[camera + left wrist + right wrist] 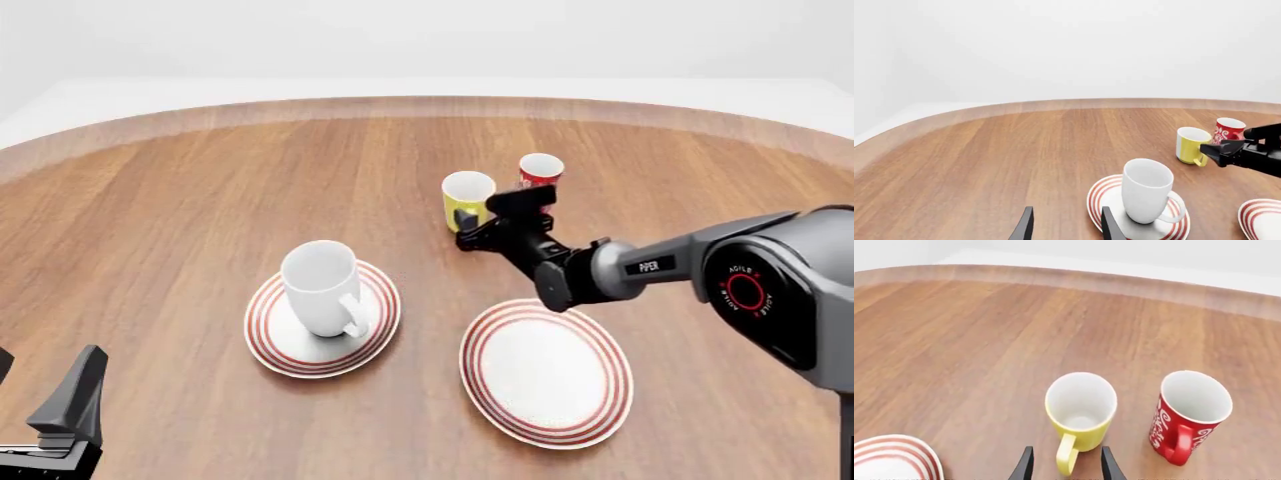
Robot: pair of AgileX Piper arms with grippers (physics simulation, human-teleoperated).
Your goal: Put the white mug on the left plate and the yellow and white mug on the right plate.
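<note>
While the white mug (323, 287) sits on the left plate (274, 338), the right end effector (1062, 466), released, straddles the yellow and white mug (1081, 410) handle on the desk (200, 200), next needing closure; left end effector (1063, 226) released.

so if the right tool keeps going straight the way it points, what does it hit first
Most likely the yellow mug: in the right wrist view its handle sits between the open fingers of the right tool, with the body straight ahead. The red cup stands off to one side, out of line.
</note>
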